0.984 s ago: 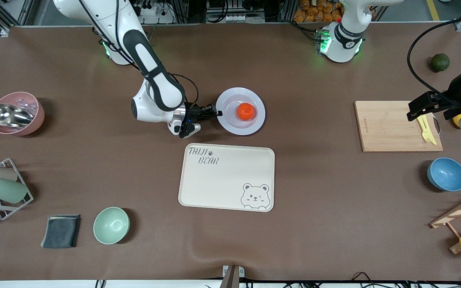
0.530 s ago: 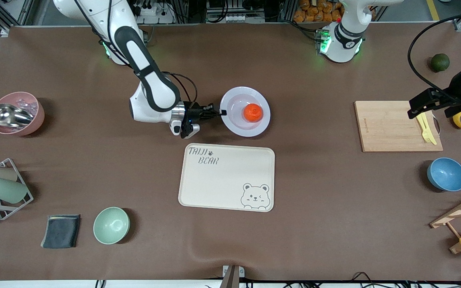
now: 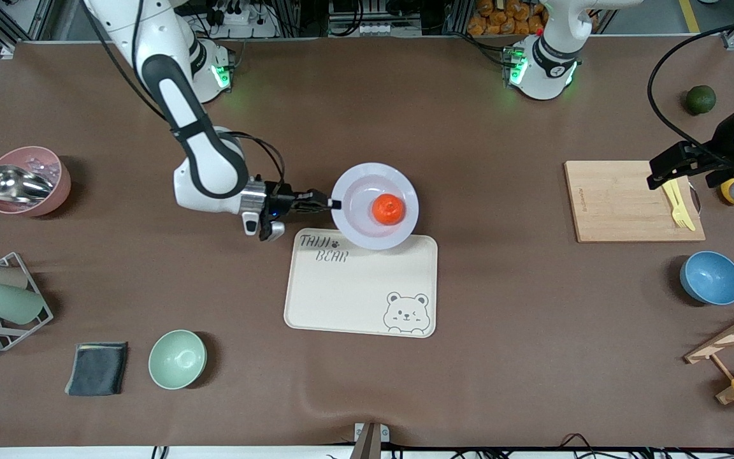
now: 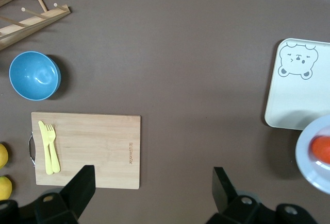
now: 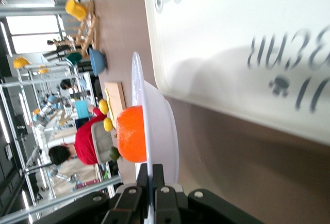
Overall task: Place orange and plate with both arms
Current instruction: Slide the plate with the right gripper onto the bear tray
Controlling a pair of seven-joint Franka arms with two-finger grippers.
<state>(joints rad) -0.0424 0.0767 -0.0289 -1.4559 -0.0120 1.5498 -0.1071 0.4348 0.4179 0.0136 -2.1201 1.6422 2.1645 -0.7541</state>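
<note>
Over the edge of the tray (image 3: pixel 360 287) that lies farther from the front camera, your right hand (image 3: pixel 332 204) carries the plate (image 3: pixel 357 191), its fingers pinched shut on the rim at the side toward the right arm's end of the surface. The orange (image 3: pixel 387 210) sits in the well of the plate, a little off centre toward the left arm's end. In the right wrist view the plate (image 5: pixel 160 131) looks clear of the tray (image 5: pixel 247 44), with a shadow under it, so you are most likely carrying it in the air, though how high is hard to judge.

To do this step well, keep the plate level. You grip it by one edge only, and the orange (image 5: pixel 131 134) is round and glossy, so any tilt or sudden stop could set it rolling toward the rim. Move slowly toward the middle of the tray, then lower straight down until the plate's base rests flat. Let go only then, and draw the right hand out sideways, low and level, so the fingers do not lift the rim.

Your left hand (image 4: pixel 152 180) waits with its fingers spread wide over the cutting board (image 3: pixel 615 201) near the left arm's end of the surface, holding nothing. The fork (image 4: pixel 49 147) lies on the board below it.
</note>
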